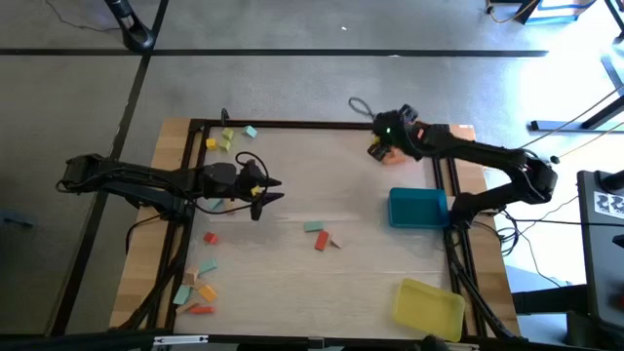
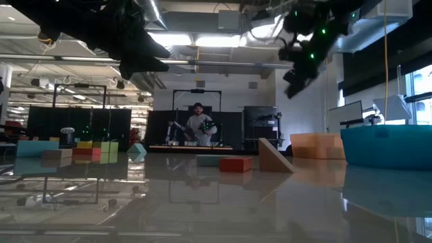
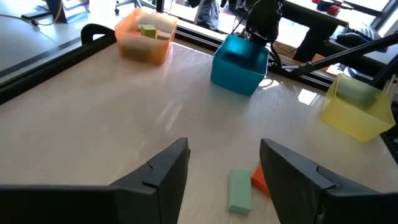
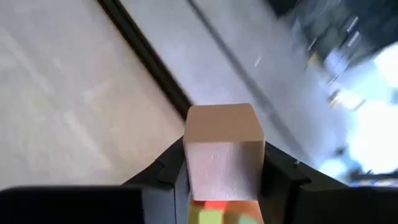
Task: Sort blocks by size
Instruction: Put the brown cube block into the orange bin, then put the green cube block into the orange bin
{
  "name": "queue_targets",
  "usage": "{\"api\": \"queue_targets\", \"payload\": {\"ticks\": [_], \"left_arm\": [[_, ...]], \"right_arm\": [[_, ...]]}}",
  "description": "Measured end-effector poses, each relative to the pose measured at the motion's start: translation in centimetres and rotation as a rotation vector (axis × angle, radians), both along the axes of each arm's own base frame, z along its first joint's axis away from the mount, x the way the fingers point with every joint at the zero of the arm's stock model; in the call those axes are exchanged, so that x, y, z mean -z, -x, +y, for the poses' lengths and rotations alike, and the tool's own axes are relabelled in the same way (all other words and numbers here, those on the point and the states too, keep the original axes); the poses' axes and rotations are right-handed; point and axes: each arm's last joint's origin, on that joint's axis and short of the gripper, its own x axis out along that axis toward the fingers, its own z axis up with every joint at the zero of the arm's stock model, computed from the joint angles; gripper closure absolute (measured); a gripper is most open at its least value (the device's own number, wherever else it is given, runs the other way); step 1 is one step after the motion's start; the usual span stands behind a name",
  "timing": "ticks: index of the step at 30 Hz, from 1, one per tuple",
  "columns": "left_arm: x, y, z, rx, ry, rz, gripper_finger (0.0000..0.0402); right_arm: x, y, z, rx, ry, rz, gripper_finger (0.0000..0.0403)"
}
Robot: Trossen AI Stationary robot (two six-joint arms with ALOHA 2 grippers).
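two grippers noted. left gripper (image 1: 271,190) hovers near the table's (image 1: 292,283) left edge, jaws apart, nothing held. blocks (image 1: 319,235) lie mid-table. right gripper (image 4: 221,177), at the far right corner above the orange tray (image 1: 400,152), clamps a tan block (image 4: 222,151).

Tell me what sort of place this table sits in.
Probably a robotics lab or open workshop: exposed ceiling ducts and strip lights, benches with equipment and a person at another rig in the background, and a monitor to one side.
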Motion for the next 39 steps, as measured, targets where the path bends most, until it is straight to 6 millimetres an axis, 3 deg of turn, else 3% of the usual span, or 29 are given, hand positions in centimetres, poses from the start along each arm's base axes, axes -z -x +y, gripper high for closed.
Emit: {"api": "queue_targets", "payload": {"ticks": [8,16,27,32,39], "left_arm": [[0.0,0.0,0.0,0.000,0.000,0.000,0.0216],[0.0,0.0,0.0,0.000,0.000,0.000,0.0216],[0.0,0.0,0.0,0.000,0.000,0.000,0.0216],[0.0,0.0,0.0,0.004,-0.010,0.002,0.0216],[-0.1,0.0,0.1,0.027,-0.086,0.006,0.0216]], "right_arm": [[2.8,2.2,-3.7,0.141,-0.307,-0.075,0.0270],[4.9,2.4,-4.8,0.209,-0.383,-0.016,0.0259],[4.9,2.3,-4.9,0.216,-0.370,-0.010,0.0151],[3.3,1.4,-3.2,0.101,-0.371,-0.100,0.0133],[1.1,-2.5,2.7,-0.245,-0.341,-0.209,0.0134]]}}
